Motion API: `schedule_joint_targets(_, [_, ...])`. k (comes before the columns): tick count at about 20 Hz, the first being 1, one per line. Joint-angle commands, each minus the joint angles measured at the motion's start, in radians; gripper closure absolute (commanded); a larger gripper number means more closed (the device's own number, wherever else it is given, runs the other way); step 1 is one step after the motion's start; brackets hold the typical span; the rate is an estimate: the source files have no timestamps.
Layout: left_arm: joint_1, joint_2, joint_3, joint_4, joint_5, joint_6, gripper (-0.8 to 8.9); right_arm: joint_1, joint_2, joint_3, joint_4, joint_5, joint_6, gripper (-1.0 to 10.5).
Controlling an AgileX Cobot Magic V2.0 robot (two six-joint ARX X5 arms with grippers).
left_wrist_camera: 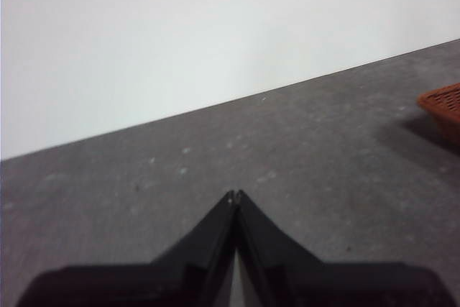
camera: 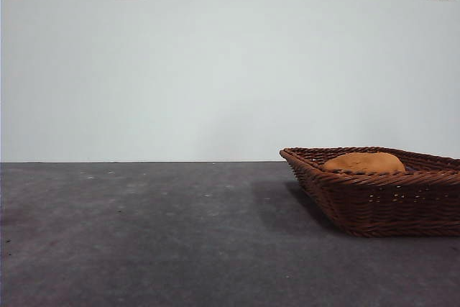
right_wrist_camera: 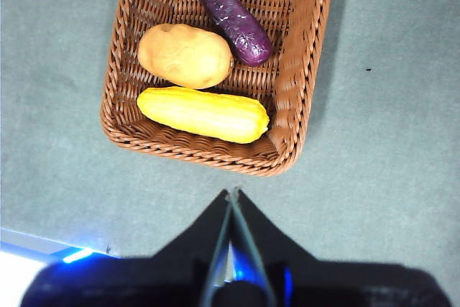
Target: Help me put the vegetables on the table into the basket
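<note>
Contents of dark brown woven wicker basket point(right_wrist_camera: 302, 70): bumpy yellow corn cob point(right_wrist_camera: 203, 114), smooth orange-brown oval tuber point(right_wrist_camera: 185, 55), slim dark purple eggplant point(right_wrist_camera: 228, 11). Grey mottled table point(camera: 144, 235) bears no vegetable. Left pincer point(left_wrist_camera: 235, 195) and right pincer point(right_wrist_camera: 233, 193) closed, empty. Task seemingly complete; nothing remains to grasp.

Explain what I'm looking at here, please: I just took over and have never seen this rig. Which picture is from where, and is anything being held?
This is a two-armed robot at a table. The front view looks level across the table at a wicker basket; the tuber peeks over its rim. The other two pictures come from cameras on the wrists. The left gripper is shut, holds nothing, and sees only a corner of the basket. The right gripper, also shut and holding nothing, looks down into the basket, where the corn cob, the tuber and the eggplant all lie. No vegetable shows on the table.
</note>
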Motion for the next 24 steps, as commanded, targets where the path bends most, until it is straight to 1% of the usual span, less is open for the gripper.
schedule_joint_targets(1, [0.004, -0.051, -0.06, 0.01, -0.025, -0.045, 8.17, 0.002, 0.004, -0.01, -0.022, 0.001, 0.002, 9.5])
schedule_joint_targets(4, [0.004, -0.081, -0.109, 0.004, -0.027, -0.079, 8.17, 0.002, 0.004, -0.01, -0.022, 0.001, 0.002, 9.5])
schedule_joint_targets(14, [0.003, -0.082, -0.194, -0.031, -0.008, -0.155, 8.17, 0.002, 0.004, -0.01, -0.022, 0.001, 0.002, 9.5])
schedule_joint_targets(24, [0.005, -0.067, -0.193, -0.031, -0.009, -0.162, 8.17, 0.002, 0.004, -0.01, -0.022, 0.001, 0.002, 9.5])
